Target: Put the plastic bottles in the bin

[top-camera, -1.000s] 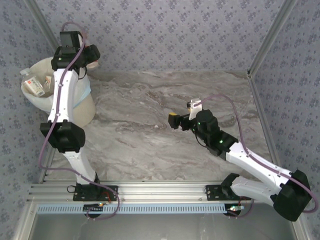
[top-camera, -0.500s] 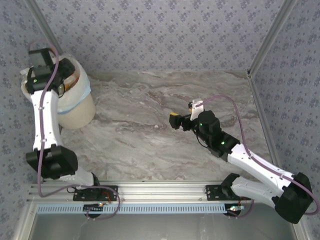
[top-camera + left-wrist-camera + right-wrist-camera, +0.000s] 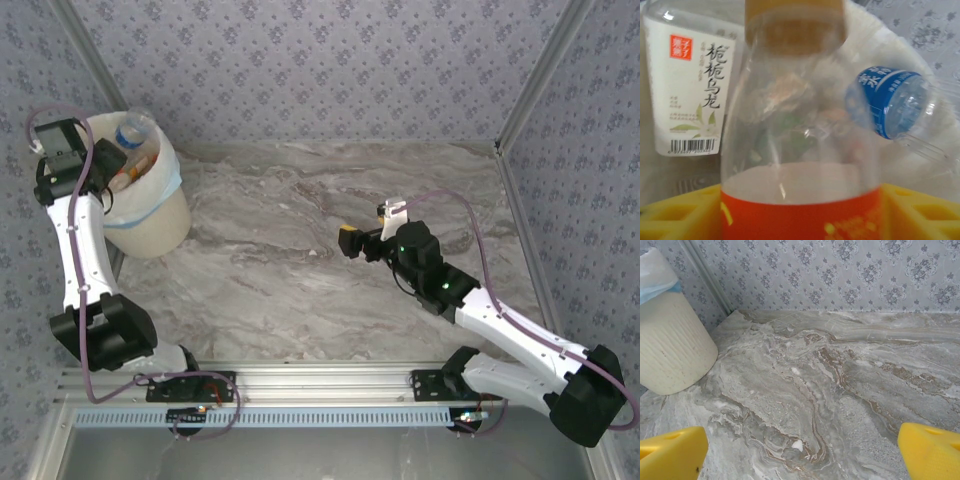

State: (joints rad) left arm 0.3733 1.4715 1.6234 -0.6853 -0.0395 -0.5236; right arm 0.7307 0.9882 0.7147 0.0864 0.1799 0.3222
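Note:
My left gripper (image 3: 800, 216) is opening around a clear bottle (image 3: 799, 150) with an orange label and a gold cap; its yellow fingers (image 3: 675, 212) are on both sides. Behind that bottle, inside the white liner, lie a white-labelled bottle (image 3: 687, 85) and a blue-labelled bottle (image 3: 892, 102). From above, the left gripper (image 3: 115, 165) reaches in over the left rim of the bin (image 3: 155, 220), where bottles (image 3: 132, 135) show in the mouth. My right gripper (image 3: 365, 226) hovers open over mid-table, nothing between its fingers (image 3: 670, 455). The bin (image 3: 670, 345) stands far to its left.
The marble table (image 3: 300, 280) stretches between the arms. Patterned walls close in the back and both sides, and a metal rail (image 3: 300, 385) runs along the near edge. The bin sits in the far left corner, tight against the wall.
The left arm has swung left across the bin, from its right rim to its left rim, carrying the bottle. The right arm has barely moved.

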